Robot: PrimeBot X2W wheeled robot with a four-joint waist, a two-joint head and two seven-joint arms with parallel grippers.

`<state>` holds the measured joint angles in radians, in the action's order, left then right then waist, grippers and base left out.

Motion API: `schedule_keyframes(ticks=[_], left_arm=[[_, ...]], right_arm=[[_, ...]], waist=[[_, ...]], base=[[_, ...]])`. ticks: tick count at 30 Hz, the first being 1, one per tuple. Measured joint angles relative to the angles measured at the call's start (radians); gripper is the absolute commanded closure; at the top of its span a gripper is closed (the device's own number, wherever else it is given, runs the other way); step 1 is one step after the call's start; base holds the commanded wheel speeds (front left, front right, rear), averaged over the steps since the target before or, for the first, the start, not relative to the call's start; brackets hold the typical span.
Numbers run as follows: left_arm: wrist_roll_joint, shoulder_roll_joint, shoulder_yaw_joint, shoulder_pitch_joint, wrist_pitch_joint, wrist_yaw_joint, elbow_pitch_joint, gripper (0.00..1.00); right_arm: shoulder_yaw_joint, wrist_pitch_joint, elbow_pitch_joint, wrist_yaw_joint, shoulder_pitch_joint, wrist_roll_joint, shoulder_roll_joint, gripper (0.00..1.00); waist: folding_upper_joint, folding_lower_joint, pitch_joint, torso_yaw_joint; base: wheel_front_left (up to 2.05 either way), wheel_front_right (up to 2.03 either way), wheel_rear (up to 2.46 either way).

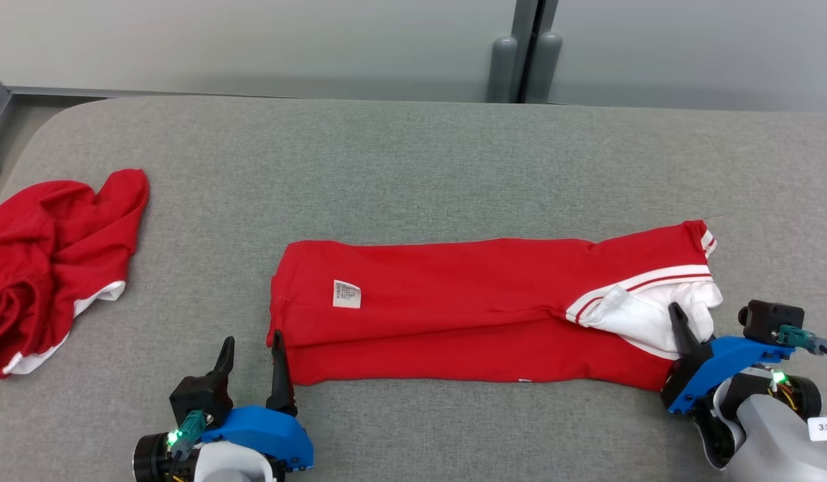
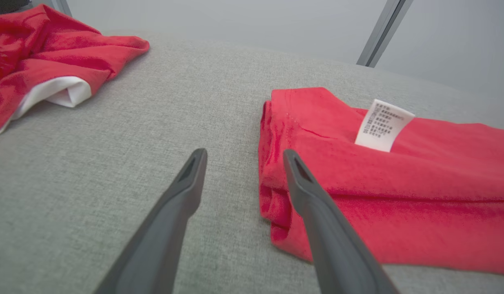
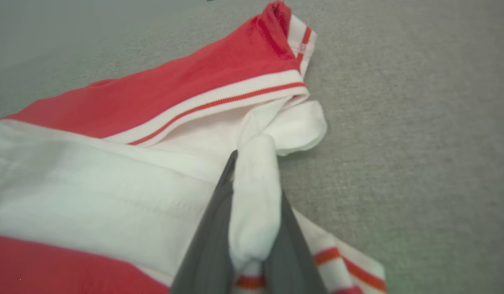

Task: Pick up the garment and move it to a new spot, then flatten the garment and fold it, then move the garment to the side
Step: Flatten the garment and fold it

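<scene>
The garment (image 1: 453, 308) is red with white striped trim and lies folded into a long band across the grey table (image 1: 413, 154). A white label (image 1: 347, 294) shows near its left end. My left gripper (image 1: 252, 338) stands open at that end's near corner. In the left wrist view its right finger (image 2: 317, 204) overlaps the garment (image 2: 398, 183) edge, and bare table lies between the fingertips of the left gripper (image 2: 244, 154). At the band's right end my right gripper (image 1: 684, 314) is shut on a bunched fold of white fabric (image 3: 256, 196) by the striped trim (image 3: 219, 102).
A second red garment (image 1: 51, 261) lies crumpled at the table's left edge, also seen at the upper left of the left wrist view (image 2: 43, 53). Two grey posts (image 1: 523, 60) stand behind the table's far edge. Bare grey table stretches beyond the band and to the right.
</scene>
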<state>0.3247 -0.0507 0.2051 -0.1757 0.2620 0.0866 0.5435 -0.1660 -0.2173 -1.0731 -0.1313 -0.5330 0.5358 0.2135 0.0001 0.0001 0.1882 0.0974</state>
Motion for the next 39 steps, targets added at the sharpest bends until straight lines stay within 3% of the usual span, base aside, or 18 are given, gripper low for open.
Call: schedule_keyframes(ticks=[3, 11, 14, 18, 25, 39], left_arm=[[0.001, -0.001, 0.005, -0.001, 0.000, -0.006, 0.000, 0.00], [0.020, 0.000, 0.041, -0.004, 0.001, -0.007, 0.000, 0.00], [0.030, 0.000, 0.063, -0.009, 0.001, -0.007, 0.003, 0.00], [0.043, 0.001, 0.087, -0.014, 0.001, -0.004, 0.012, 0.00], [0.042, 0.001, 0.128, -0.015, 0.001, -0.002, 0.021, 0.00], [0.053, 0.000, 0.170, 0.013, 0.001, -0.007, 0.042, 0.00]], right_arm=[[-0.023, -0.033, 0.013, -0.001, 0.002, -0.024, 0.020, 1.00], [0.086, -0.044, 0.148, 0.000, 0.043, -0.025, 0.055, 1.00], [0.102, -0.044, 0.239, 0.001, 0.077, -0.050, 0.040, 1.00], [0.049, -0.044, 0.349, 0.001, 0.104, -0.050, -0.014, 1.00], [-0.101, -0.044, 0.446, 0.001, 0.127, -0.007, -0.059, 1.00], [-0.293, -0.044, 0.386, 0.001, 0.097, 0.034, -0.110, 1.00]], waist=[[0.0001, 0.0001, -0.005, -0.026], [0.0001, 0.0001, -0.025, -0.120], [0.0001, -0.0001, -0.034, -0.149], [0.0001, -0.0001, -0.047, -0.157], [0.0000, -0.0001, -0.068, -0.088], [-0.0001, -0.0001, -0.091, 0.148]], base=[[0.00, 0.00, 0.00], [0.00, 0.00, 0.00], [0.00, 0.00, 0.00], [0.00, 0.00, 0.00], [0.00, 0.00, 0.00], [0.00, 0.00, 0.00]])
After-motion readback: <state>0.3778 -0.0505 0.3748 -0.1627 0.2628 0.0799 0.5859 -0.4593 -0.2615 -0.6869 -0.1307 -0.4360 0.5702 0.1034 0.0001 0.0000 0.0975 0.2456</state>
